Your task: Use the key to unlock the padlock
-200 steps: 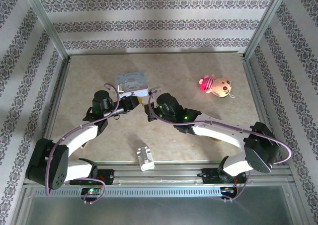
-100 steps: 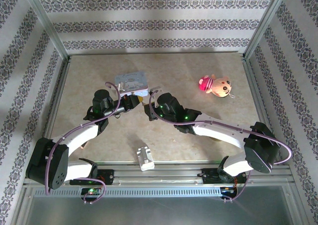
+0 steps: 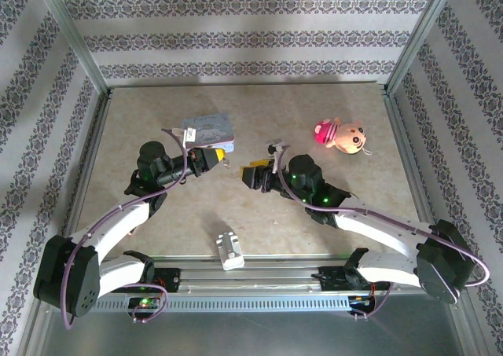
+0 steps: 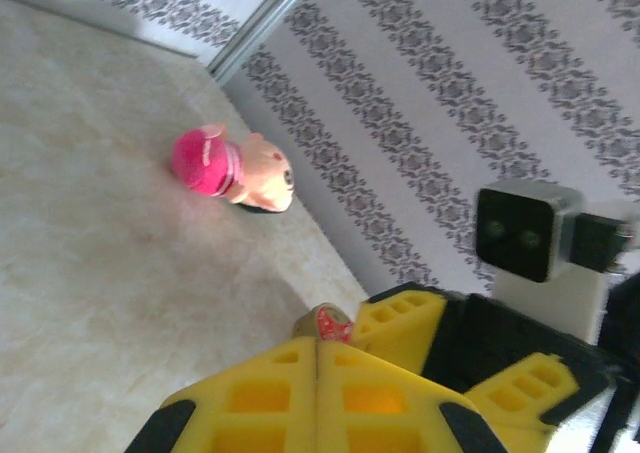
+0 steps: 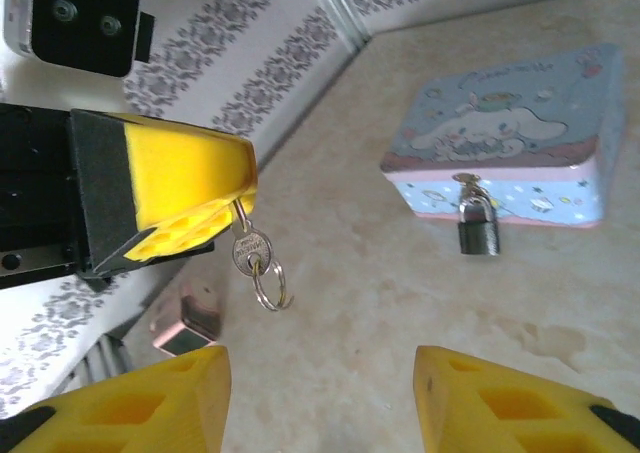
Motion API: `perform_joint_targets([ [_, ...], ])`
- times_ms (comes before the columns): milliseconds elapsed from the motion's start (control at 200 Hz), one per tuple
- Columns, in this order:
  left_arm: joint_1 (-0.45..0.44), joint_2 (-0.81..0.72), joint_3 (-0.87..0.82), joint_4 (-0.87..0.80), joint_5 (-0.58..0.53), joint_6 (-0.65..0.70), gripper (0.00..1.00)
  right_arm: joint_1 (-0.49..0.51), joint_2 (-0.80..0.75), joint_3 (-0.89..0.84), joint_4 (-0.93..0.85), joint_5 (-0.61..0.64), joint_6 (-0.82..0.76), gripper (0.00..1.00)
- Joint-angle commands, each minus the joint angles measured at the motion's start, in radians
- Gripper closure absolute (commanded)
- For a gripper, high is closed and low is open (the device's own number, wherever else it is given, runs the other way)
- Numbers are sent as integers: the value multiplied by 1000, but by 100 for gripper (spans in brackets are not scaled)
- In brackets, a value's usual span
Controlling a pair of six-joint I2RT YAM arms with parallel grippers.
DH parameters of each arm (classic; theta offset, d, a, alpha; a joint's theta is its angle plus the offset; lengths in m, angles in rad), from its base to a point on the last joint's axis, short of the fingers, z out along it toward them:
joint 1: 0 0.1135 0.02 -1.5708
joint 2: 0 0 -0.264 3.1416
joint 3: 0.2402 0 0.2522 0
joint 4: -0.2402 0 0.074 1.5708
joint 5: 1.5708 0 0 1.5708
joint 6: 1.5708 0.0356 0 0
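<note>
My left end effector (image 4: 318,355) pinches the key (image 5: 246,249) in the air, gripped but not yet inserted. The padlock (image 5: 478,228) hangs closed on the blue tin (image 5: 510,133) a little way off, and my right end effector (image 5: 318,393) gapes wide, holding nothing.

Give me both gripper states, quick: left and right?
Left gripper: closed, holding the key.
Right gripper: open, holding nothing.
</note>
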Motion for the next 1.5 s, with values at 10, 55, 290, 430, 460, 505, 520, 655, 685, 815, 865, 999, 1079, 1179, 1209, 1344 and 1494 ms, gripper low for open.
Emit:
perform_joint_targets([
  [10,-8,25,-19,274,95,-120,100,-14,-2,-34,236,-171,76,47],
  [55,-9,37,-23,331,109,-160,100,-14,13,-28,266,-190,83,46],
  [290,-9,41,-27,363,117,-202,100,-17,127,47,354,-263,108,46],
  [430,-10,15,-25,334,117,-191,100,-26,179,88,386,-285,114,47],
  [460,-8,9,-25,326,118,-187,100,-29,187,94,395,-287,117,48],
  [505,-9,1,-25,314,117,-181,100,-33,200,99,407,-291,124,49],
  [520,-10,-1,-25,309,117,-179,100,-35,204,100,412,-294,127,49],
  [655,-10,-15,-27,294,111,-170,100,-50,230,107,457,-307,158,55],
  [685,-10,-17,-28,293,109,-170,100,-51,235,105,464,-309,164,57],
  [815,-10,-15,-33,294,97,-170,100,-53,242,97,483,-313,178,62],
  [865,-9,-13,-35,294,94,-173,100,-52,238,91,486,-312,180,63],
  [999,-10,-7,-39,305,80,-181,100,-53,226,71,490,-304,186,67],
  [1079,-9,-2,-40,309,72,-183,100,-53,220,61,486,-299,188,68],
  [1179,-10,9,-42,329,66,-194,100,-53,222,50,487,-297,197,68],
  [1209,-9,13,-42,337,66,-199,100,-53,223,46,490,-298,201,68],
  [1344,-10,29,-42,363,67,-217,100,-52,225,37,498,-302,209,69],
  [1494,-10,38,-44,374,63,-224,100,-52,220,36,498,-303,209,80],
])
